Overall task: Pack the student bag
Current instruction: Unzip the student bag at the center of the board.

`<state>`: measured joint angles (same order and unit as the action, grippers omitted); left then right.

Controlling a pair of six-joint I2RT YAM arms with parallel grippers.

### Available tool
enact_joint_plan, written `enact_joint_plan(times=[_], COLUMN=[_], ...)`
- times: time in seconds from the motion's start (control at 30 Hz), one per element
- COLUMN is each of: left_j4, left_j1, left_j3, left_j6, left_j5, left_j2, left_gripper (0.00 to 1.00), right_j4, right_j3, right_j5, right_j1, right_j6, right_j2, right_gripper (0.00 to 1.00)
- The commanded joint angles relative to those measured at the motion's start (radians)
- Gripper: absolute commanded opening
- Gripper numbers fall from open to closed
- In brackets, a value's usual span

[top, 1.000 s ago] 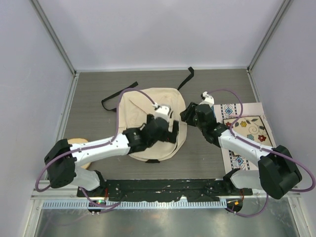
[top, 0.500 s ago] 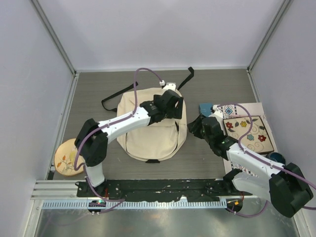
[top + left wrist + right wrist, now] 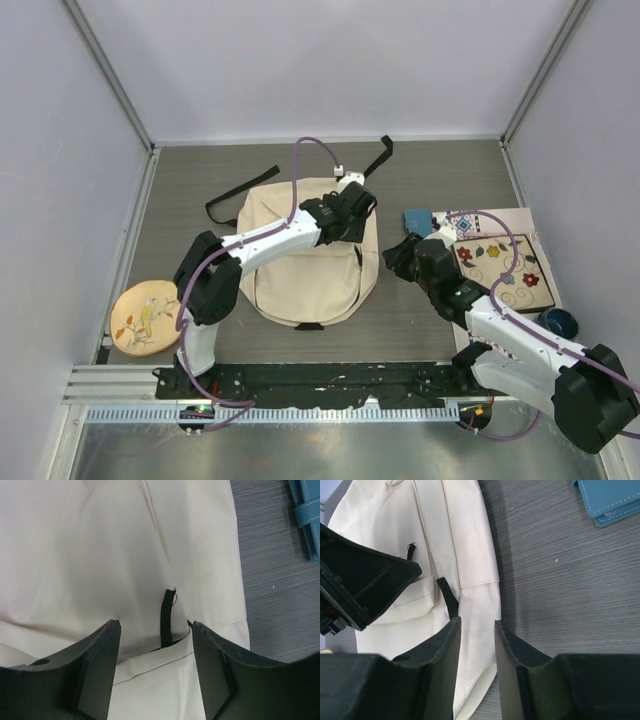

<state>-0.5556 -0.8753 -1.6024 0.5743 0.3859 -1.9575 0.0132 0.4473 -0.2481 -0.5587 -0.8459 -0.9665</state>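
Observation:
The student bag (image 3: 300, 265) lies flat in the middle of the table, cream fabric with black straps (image 3: 240, 195) trailing behind it. My left gripper (image 3: 350, 215) hovers over its upper right part, open, with a black zipper tab (image 3: 168, 617) and a fabric fold between the jaws (image 3: 156, 625). My right gripper (image 3: 400, 258) stands at the bag's right edge, jaws open a narrow way over the cream hem (image 3: 477, 625), beside another black tab (image 3: 449, 600). Nothing is held by either.
A teal wallet (image 3: 418, 220) lies right of the bag, also in the wrist views (image 3: 306, 515) (image 3: 607, 497). A floral-covered book (image 3: 503, 268) rests on a patterned mat (image 3: 475, 325) at right, with a dark blue round thing (image 3: 556, 322). A round bird-painted disc (image 3: 147, 317) lies front left.
My left arm swung from the bag's middle up to its upper right part and its jaws narrowed. The right gripper drew back toward the bag's right edge, narrowing slightly.

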Motion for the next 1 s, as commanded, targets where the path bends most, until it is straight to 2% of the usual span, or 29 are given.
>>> enact_joint_plan(times=[0.0,0.3,0.47,0.73,0.83,0.97], left_j4=[-0.017,-0.023,-0.033,-0.035,-0.026,0.002], left_j1=[0.006,0.007,0.007,0.012,0.015,0.016], left_j3=[-0.047,-0.067,-0.094,-0.082,-0.062,-0.03], left_j6=[-0.021,-0.013,-0.011,-0.011,-0.013,-0.022], left_j5=[0.036,0.027,0.031,0.042,0.044,0.036], left_j2=[-0.006,-0.044,-0.07,-0.07,-0.06,-0.035], left_gripper=[0.59,0.49,0.4,0.15,0.02,0.0], right_j4=[0.007,0.011,0.024,0.071,0.088,0.123], right_j3=[0.007,0.007,0.01,0.014,0.016,0.034], right_j5=[-0.005,0.003,0.015,0.062,0.07,0.105], right_j1=[0.003,0.003,0.003,0.002,0.002,0.002], right_j6=[-0.01,-0.01,-0.01,-0.03,-0.036,-0.05], right_j2=[0.017,0.011,-0.001,-0.044,-0.052,-0.095], right_gripper=[0.38,0.37,0.36,0.36,0.36,0.37])
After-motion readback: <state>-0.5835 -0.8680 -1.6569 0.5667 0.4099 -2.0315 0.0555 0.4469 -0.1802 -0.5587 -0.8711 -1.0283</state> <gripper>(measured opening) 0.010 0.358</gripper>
